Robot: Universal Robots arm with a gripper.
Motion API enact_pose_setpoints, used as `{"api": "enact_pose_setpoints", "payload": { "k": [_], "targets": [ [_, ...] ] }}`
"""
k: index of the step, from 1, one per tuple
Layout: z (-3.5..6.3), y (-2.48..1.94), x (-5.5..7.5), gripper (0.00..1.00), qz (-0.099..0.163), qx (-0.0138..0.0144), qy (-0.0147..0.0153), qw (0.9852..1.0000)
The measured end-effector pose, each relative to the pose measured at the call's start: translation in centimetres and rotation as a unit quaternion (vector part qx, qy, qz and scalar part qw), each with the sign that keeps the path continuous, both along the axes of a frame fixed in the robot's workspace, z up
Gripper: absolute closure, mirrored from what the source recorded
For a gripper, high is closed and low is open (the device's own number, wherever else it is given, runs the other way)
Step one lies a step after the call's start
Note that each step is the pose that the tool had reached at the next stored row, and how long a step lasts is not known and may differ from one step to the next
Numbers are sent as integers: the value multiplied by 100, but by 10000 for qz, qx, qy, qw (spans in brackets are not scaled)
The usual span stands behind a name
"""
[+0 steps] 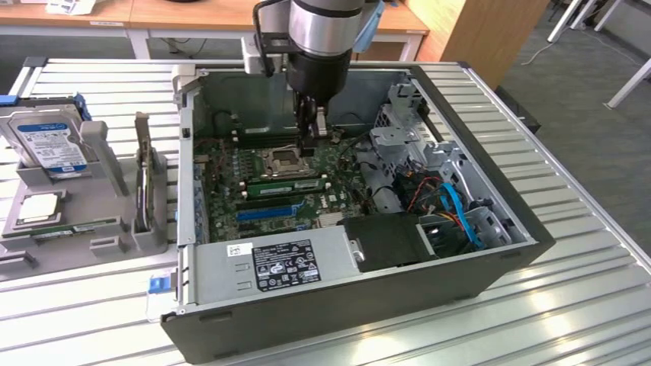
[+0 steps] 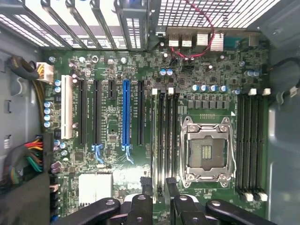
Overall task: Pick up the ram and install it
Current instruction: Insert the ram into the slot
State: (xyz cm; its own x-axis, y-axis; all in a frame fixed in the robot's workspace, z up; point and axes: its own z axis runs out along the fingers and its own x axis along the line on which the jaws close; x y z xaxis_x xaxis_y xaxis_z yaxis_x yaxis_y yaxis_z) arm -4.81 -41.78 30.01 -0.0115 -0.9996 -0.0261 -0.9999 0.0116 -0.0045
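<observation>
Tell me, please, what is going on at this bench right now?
A robot arm reaches down into an open computer case on the bench. Its claw hangs above the motherboard, close to the memory slots beside the empty processor socket. It is not carrying the ram. A hard drive sits in a holder at the exterior view's left.
</observation>
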Motion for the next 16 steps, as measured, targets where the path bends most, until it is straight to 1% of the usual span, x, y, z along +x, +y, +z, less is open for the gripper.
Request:
{"api": "enact_pose_setpoints", "payload": {
  "k": [6, 11, 14, 16],
  "targets": [
    [168, 0, 7, 75, 0, 0, 29, 10000],
    [286, 0, 13, 75, 0, 0, 50, 10000],
    [332, 0, 15, 75, 0, 0, 56, 10000],
    [334, 0, 15, 75, 0, 1, 55, 10000]
  ]
}}
